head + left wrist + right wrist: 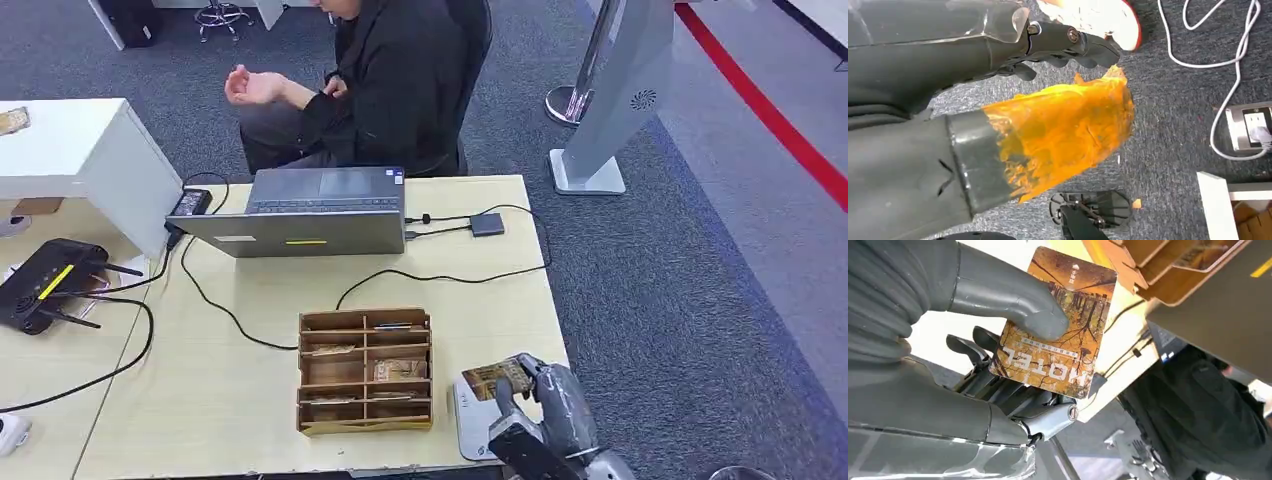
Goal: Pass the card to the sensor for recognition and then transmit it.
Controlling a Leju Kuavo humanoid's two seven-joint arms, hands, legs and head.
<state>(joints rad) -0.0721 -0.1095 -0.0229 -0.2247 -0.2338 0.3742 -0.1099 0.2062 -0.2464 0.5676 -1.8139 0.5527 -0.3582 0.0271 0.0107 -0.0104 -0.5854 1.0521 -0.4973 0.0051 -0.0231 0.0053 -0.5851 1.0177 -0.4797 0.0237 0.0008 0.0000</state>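
- Holding the card (1058, 320) pinched under its thumb, the right hand (545, 400) is hovering over the white sensor (470, 420) at the counter's (250, 400) near right corner.
- Looks like the scan step is happening; next it's probably handing off to the person (390, 80) across the counter.
- Left hand (1048, 40) is hanging over the floor, open and empty.

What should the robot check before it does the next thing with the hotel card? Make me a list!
1. Card held firmly: ok, the right hand pinches it between thumb and fingers.
2. Card over the white sensor pad: ok in the head view, hovering, not touching.
3. Sensor has recognised the card: cannot tell.
4. Wooden card box clear of the hand: ok, it stands beside.
5. Person ready to take the card: not ok, their hand is raised far across the table.
6. Left hand free: ok, holds nothing.
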